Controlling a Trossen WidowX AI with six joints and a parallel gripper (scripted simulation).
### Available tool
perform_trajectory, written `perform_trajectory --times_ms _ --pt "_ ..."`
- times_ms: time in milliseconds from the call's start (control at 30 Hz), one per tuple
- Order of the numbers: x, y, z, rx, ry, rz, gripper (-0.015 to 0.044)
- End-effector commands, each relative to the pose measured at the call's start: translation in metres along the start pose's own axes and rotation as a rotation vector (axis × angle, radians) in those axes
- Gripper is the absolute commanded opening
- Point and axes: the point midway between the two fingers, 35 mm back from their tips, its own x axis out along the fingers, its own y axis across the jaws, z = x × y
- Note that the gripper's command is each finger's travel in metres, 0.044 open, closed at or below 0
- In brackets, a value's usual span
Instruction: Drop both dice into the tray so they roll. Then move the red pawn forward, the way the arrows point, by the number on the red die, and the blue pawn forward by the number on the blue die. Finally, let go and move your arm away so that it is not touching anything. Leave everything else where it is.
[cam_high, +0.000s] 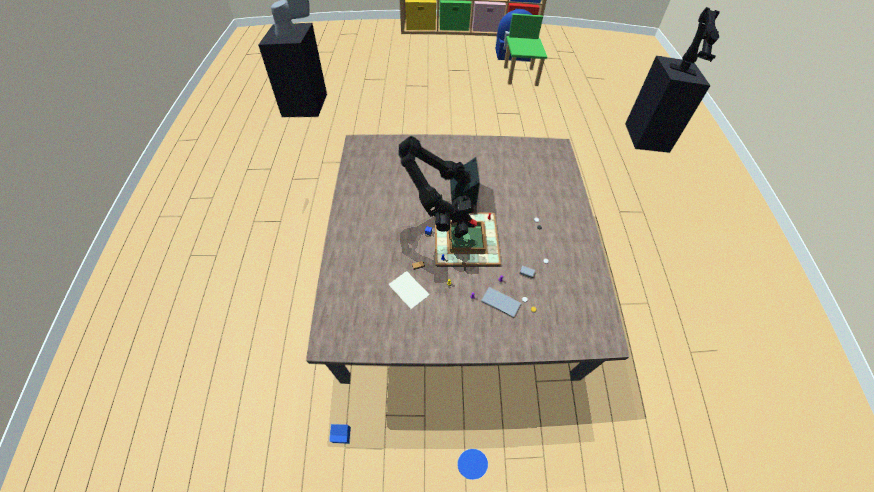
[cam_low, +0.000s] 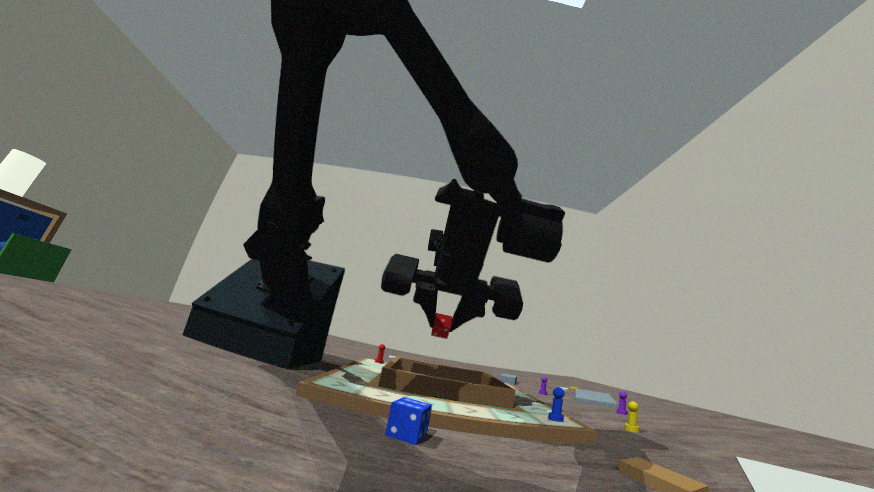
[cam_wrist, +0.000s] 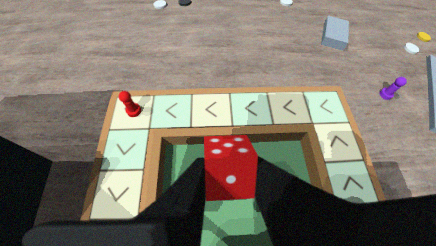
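Gripper (cam_low: 441, 322): closed on the red die (cam_wrist: 230, 166), pinched between both fingers.
Red die: held in the air, directly above the tray (cam_low: 446, 381).
Tray: below the fingertips, ringed by the arrow squares of the board (cam_wrist: 290, 107).
Red pawn (cam_wrist: 129, 104): on the board's corner square, ahead and left of the fingers.
Blue die (cam_low: 407, 419): on the table (cam_low: 122, 391), apart from the gripper, beside the board.
Blue pawn (cam_low: 556, 403): upright on the board's edge.

The board (cam_low: 342, 391) lies near the middle of the table (cam_high: 379, 330), with the tray (cam_low: 446, 381) set in its centre. A die (cam_wrist: 229, 167) hangs above the tray between the gripper (cam_low: 441, 322) fingers; another die (cam_low: 407, 419) sits on the table beside the board.
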Motion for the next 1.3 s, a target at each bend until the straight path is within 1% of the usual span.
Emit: perform_trajectory --times_ms 0,767,1067,1267 --pt "-0.031 -0.013 0.003 -0.010 -0.009 -0.039 0.0000" --pt "-0.029 -0.011 0.002 -0.005 -0.005 -0.036 0.0000" --pt "-0.029 -0.011 0.003 -0.004 -0.005 -0.036 0.0236" --pt "-0.054 -0.010 0.031 -0.009 -0.011 -0.038 0.0394"
